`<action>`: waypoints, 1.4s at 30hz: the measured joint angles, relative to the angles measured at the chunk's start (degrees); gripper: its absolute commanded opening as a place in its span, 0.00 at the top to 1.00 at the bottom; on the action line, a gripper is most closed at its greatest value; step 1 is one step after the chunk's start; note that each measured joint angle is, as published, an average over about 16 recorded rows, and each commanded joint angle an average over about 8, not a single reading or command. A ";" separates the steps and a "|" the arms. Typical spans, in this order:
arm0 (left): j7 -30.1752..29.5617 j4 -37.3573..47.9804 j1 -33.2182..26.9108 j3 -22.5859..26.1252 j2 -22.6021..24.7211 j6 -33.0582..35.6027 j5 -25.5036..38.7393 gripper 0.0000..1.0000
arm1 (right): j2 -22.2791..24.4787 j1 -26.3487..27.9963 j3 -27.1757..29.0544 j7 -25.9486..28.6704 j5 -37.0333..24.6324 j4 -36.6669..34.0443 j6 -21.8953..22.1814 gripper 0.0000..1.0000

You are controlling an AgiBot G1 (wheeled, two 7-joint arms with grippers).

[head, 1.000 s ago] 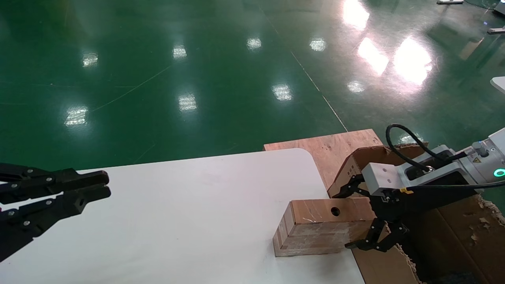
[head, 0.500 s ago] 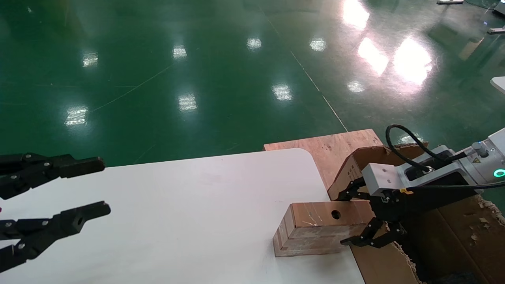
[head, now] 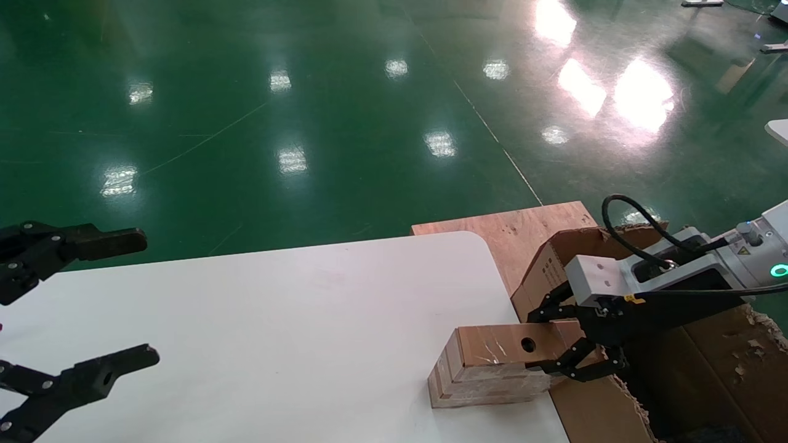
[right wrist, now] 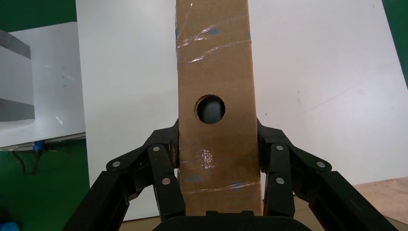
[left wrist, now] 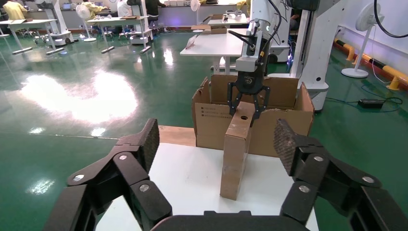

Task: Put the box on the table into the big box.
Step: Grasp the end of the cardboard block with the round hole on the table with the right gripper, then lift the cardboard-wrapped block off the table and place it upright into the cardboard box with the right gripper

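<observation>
— Where is the box?

— On the white table, at its right edge, just beside the big box, hole face up.

— And the right gripper?

— Its fingers pinch the box's end from both sides.

— The left gripper?

— Hovering at the table's far left, fingers spread wide apart, holding nothing.
</observation>
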 measured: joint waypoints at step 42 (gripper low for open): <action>0.01 0.01 -0.01 0.01 0.00 0.00 -0.01 0.00 | 20.08 44.29 8.21 36.43 -11.35 24.16 0.51 1.00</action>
